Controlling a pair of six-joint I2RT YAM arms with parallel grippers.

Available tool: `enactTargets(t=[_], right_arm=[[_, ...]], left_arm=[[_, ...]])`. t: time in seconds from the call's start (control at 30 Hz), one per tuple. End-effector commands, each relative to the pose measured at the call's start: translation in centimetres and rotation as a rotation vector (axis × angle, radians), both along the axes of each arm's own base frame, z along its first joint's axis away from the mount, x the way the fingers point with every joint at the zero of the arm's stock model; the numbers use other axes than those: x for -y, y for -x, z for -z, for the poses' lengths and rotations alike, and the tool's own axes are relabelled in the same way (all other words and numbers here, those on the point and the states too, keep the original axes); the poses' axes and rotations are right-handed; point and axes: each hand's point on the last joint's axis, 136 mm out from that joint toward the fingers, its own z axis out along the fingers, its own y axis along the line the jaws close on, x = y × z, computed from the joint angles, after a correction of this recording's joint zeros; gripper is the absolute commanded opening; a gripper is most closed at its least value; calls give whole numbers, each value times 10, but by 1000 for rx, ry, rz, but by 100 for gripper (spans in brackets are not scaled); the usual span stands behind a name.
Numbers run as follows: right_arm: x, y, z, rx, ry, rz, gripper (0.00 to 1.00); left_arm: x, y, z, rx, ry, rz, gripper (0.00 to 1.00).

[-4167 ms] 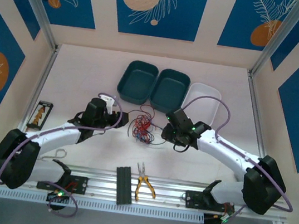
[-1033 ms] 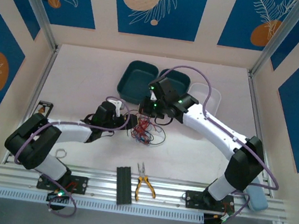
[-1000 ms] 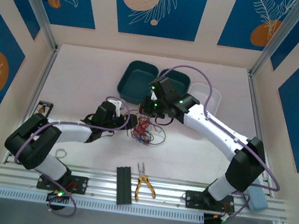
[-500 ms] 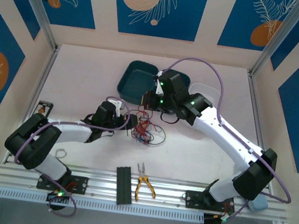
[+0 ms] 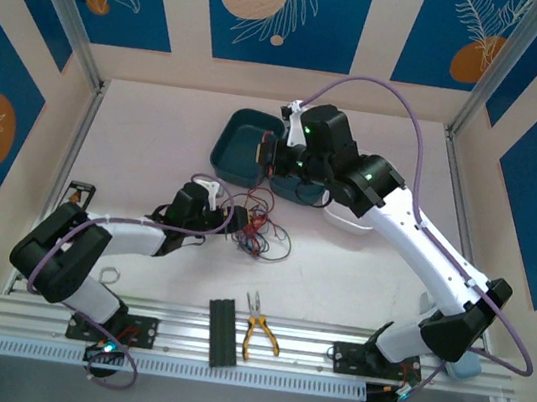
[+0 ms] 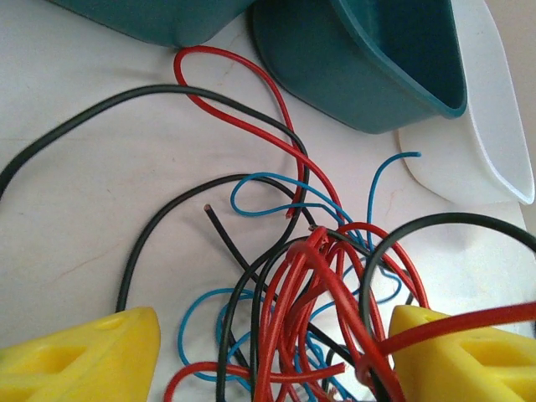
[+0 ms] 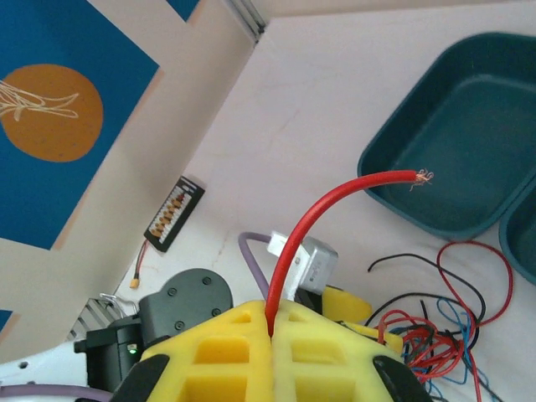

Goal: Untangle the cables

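Your right gripper (image 7: 272, 325), jaws pinching one thin red wire (image 7: 331, 213), has lifted toward upper centre while the left gripper (image 6: 268, 356) widens, jaws spread, around the red-blue-black cable tangle (image 5: 259, 232) mid-frame, so that strand looks to be pulling free.

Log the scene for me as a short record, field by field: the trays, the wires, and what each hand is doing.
Trays: two dark teal plastic trays, side by side
Wires: tangle of thin red, blue and black wires, lying just in front of the trays
Left hand: open, one finger on either side of the tangle
Right hand: shut on one thin red wire, its frayed end sticking out free
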Motion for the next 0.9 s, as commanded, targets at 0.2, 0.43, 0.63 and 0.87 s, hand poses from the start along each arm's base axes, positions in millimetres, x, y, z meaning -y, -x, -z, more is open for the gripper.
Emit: enactTargets(t=[0.2, 0.43, 0.63, 0.87], right_arm=[[16, 3, -53, 109, -64, -7, 0], [18, 4, -79, 146, -112, -33, 0], [22, 3, -91, 173, -124, -31, 0], [29, 4, -115, 217, -141, -38, 0]], left_arm=[[7, 0, 0, 9, 0, 23, 72], [5, 1, 4, -2, -3, 13, 67], [3, 2, 7, -6, -2, 5, 67], [2, 2, 8, -6, -3, 2, 67]])
